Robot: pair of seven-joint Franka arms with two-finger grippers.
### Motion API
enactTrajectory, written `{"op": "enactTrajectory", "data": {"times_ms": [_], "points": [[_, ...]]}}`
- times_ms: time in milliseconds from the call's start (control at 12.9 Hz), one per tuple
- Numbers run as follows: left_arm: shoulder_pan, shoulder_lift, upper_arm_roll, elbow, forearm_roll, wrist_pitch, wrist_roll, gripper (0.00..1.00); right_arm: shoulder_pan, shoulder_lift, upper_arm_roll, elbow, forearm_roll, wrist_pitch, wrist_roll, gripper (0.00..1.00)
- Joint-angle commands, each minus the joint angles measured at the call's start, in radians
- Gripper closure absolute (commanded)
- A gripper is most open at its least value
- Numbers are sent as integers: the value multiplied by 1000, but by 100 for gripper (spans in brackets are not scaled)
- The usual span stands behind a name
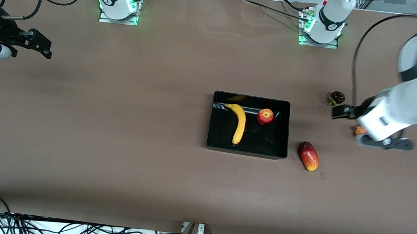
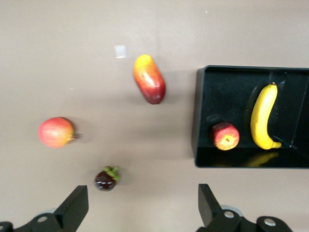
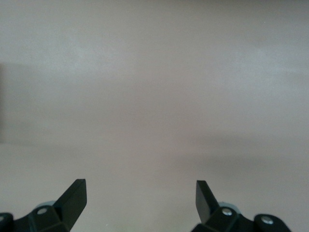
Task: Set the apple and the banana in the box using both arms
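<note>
I'm seeing the banana (image 1: 239, 123) and apple (image 1: 265, 116) lying in the box (image 1: 246, 149), apple at the banana's 2 o'clock. Left tool (image 2: 143, 205) is hanging wide open, empty, over the desk (image 1: 114, 142) near the mangosteen (image 1: 337, 97). Right tool (image 3: 141, 198) is waiting spread open, empty, at the right arm's end.

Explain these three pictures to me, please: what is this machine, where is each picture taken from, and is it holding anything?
These are two white robot arms bolted along one edge of a brown table. The big picture looks down from a high camera facing them. The other two come from small cameras on each arm's wrist, so the black prongs at their lower edge are that arm's own gripper.

The black box holds the banana and the apple, lying apart. Outside it, toward the left arm's end, lie a red-yellow oblong fruit, a dark purple fruit and a red-orange round fruit.

The left gripper hangs open and empty over those loose fruits. The right gripper hangs open and empty over bare table at the right arm's end. Nothing is held.
</note>
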Motion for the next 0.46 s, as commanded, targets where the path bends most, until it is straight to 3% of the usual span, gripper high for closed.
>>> {"op": "enactTrajectory", "data": {"times_ms": [0,232,387], "points": [[97,-164,-66,-156,44,11,90,0,-7,5,3,17,15,-10,6,0],[132,-218,-73,-243,85,51,125,0,-7,5,3,17,15,-10,6,0],[132,-305,-68,-387,96,189,129,0,-7,5,3,17,15,-10,6,0]]}}
